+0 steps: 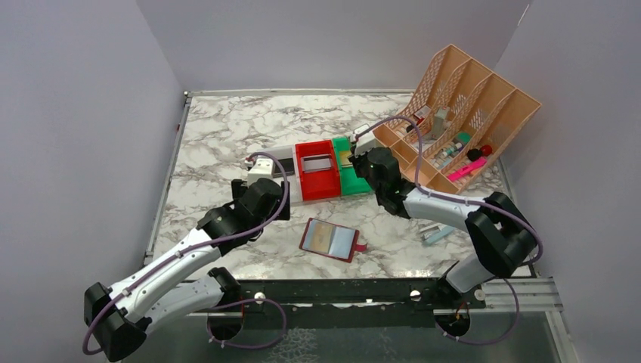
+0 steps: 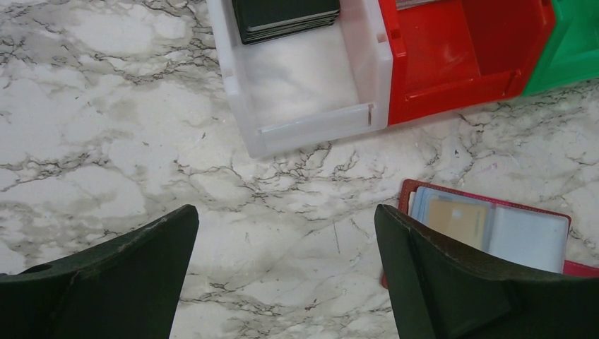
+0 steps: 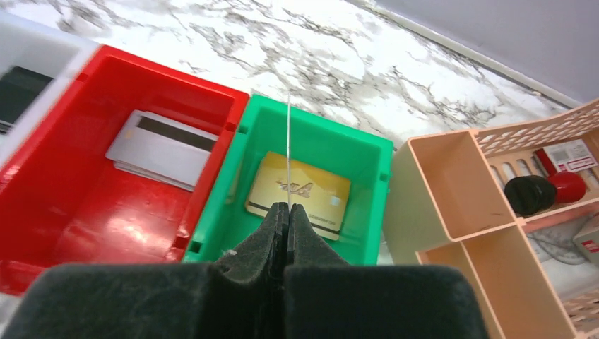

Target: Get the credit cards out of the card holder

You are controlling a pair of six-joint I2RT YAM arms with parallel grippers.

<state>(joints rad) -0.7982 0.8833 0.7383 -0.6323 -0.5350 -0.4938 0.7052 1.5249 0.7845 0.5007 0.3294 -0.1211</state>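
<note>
The right pincer (image 3: 287, 210) is clamped shut on a thin card (image 3: 289, 141) seen edge-on, above the green bin (image 3: 367, 152) at mid-frame, where a gold card (image 3: 304, 189) lies. The left pincer (image 2: 286, 220) gapes wide and empty over the table (image 2: 106, 134). The card holder (image 2: 526, 236) lies open at that view's lower right.

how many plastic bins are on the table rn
3, side by side: a white bin on the left holding black cards, a red bin in the middle holding silver cards, and a green bin on the right holding a gold card.
</note>
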